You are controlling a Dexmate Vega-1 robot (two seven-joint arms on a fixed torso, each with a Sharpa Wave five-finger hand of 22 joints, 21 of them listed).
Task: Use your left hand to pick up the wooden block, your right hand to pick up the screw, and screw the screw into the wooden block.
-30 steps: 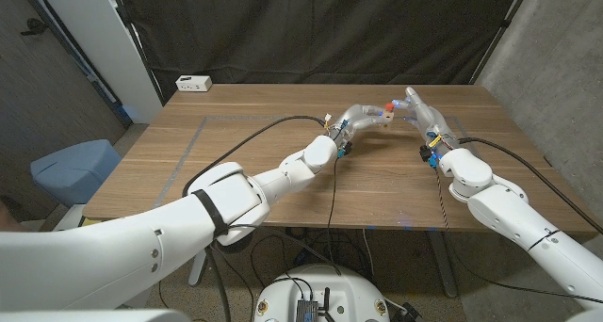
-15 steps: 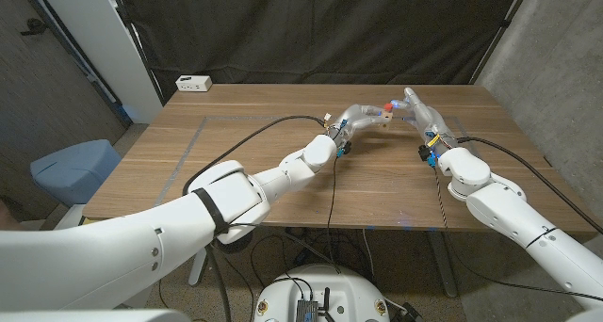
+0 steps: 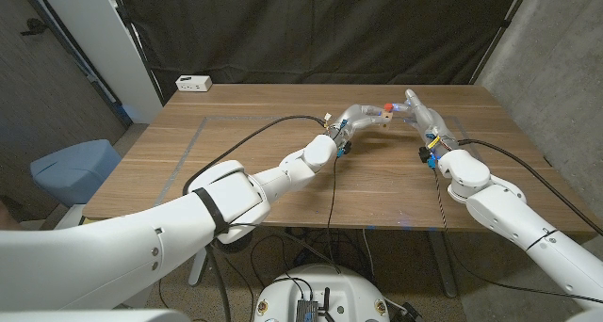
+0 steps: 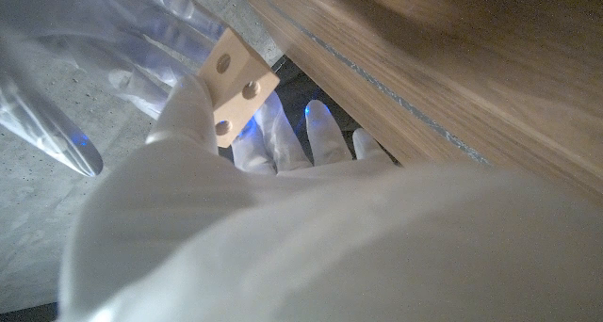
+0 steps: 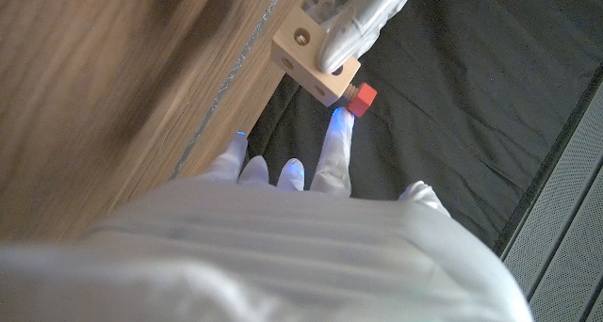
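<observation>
Nothing has visibly moved since the earlier frames: both hands keep their pose over the far middle of the bench (image 3: pixel 236 143). Fingers (image 5: pixel 344 35) of the left hand (image 3: pixel 356 117) grip the wooden block (image 5: pixel 311 63), holding it raised above the wood. Its pale face shows round holes. Right-hand fingers (image 5: pixel 334 152) touch the red-headed screw (image 5: pixel 360 98), which sticks out of the block's side; whether they truly pinch it cannot be told. Right hand (image 3: pixel 419 113) meets the left at the block. Far left on the bench sits a white power strip (image 3: pixel 193 82).
</observation>
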